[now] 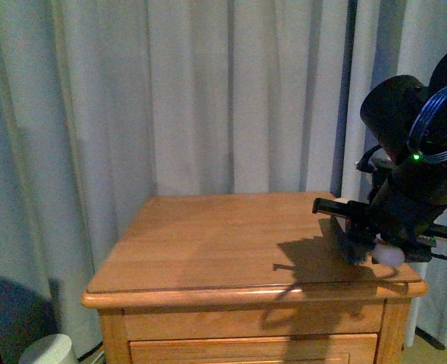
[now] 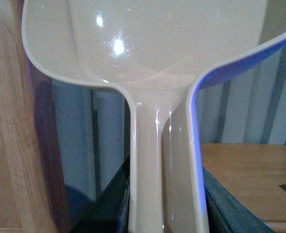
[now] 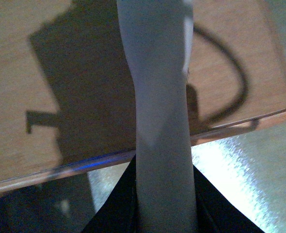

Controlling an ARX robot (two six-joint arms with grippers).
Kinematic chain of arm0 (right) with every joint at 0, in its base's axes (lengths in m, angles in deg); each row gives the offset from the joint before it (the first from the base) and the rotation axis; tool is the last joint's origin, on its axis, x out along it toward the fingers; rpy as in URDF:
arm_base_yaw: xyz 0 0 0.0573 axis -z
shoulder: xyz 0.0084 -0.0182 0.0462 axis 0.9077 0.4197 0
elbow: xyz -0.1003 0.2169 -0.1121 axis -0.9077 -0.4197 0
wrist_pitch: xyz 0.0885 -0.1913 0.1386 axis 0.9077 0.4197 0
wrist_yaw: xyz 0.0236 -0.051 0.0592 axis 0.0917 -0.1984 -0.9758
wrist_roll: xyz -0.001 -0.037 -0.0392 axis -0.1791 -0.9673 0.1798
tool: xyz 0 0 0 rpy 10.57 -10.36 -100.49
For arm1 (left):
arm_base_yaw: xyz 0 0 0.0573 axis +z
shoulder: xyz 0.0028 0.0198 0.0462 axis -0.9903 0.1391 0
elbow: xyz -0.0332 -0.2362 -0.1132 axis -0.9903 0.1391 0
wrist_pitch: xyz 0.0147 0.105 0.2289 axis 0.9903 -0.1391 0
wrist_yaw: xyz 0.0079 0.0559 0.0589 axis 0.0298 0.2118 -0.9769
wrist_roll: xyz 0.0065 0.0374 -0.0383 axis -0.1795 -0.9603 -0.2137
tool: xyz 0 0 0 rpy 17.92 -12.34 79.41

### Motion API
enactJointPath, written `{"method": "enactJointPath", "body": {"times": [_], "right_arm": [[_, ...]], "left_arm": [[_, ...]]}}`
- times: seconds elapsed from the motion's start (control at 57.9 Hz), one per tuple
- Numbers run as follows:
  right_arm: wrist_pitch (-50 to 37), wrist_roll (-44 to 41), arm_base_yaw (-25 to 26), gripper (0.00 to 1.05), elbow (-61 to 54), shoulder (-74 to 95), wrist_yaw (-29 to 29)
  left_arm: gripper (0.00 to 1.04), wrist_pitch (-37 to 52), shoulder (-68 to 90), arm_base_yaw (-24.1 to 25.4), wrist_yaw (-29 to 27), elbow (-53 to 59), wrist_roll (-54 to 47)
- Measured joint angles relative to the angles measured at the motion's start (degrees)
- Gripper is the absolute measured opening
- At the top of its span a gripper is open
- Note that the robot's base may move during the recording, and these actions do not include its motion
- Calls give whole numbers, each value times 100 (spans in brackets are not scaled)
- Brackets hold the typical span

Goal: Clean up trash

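Observation:
The beige dustpan [image 2: 148, 48] fills the left wrist view. Its handle runs down between the dark jaws of my left gripper [image 2: 165, 206], which is shut on it; this arm is out of the front view. My right gripper [image 3: 165, 194] is shut on the pale handle of the brush [image 3: 157, 97], which reaches out over the nightstand's front right corner. From the front, the right gripper [image 1: 398, 235] hangs at that corner with its dark shadow on the wood. The small white lump [image 1: 390, 255] there is the end of the brush.
The wooden nightstand [image 1: 231, 243] stands before grey curtains [image 1: 170, 91], its top bare apart from the arm's shadow. A white round object [image 1: 48, 350] sits on the floor at lower left. The left wrist view shows the nightstand top [image 2: 245, 170] and a wooden panel [image 2: 7, 145].

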Motion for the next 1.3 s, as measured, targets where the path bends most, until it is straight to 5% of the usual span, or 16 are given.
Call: {"method": "enactJointPath", "body": {"times": [0.501,0.916,1.296], "right_arm": [[-2391,-1882,-479,20,-2830,-3788,1482],[-2581,-2437,-822,20,-4264,-6146,2389],[-2575,-2562,-894,20,-4356,-6319,2474]], "left_arm": [[27,0,0,0,0,0,0],[27,0,0,0,0,0,2],[27,0,2,0,59,0,4]]}}
